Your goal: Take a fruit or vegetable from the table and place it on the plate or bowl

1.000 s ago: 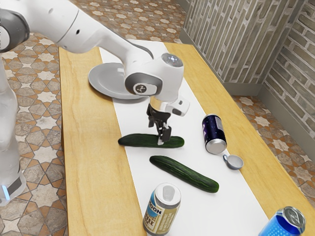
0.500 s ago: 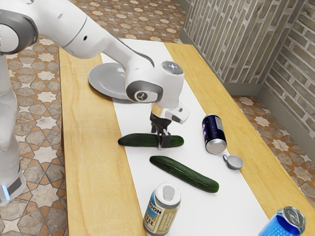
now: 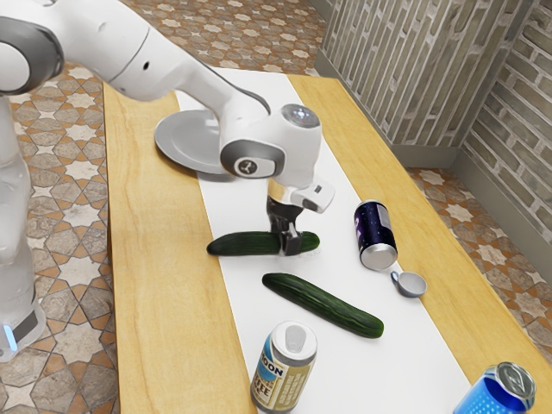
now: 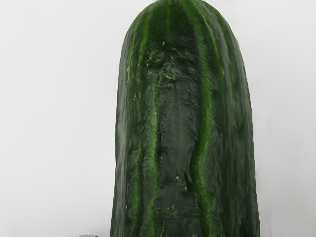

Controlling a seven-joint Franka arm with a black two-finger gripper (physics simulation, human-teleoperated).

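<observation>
Gripper (image 3: 289,241) is down on the far cucumber, close to its 3 o'clock end. I cannot tell whether the grip has closed. The cucumber lies flat on the white runner (image 3: 250,216), long axis 9 to 3 in the exterior view. The plate (image 3: 185,142) sits at about 11 o'clock, well apart. The lift will likely be end-heavy toward 9.

Bare white runner (image 3: 233,194) from far cucumber (image 3: 246,245) to plate (image 3: 185,138). Near cucumber (image 3: 323,304) close on opposite side, navy can (image 3: 375,233) well apart.
</observation>
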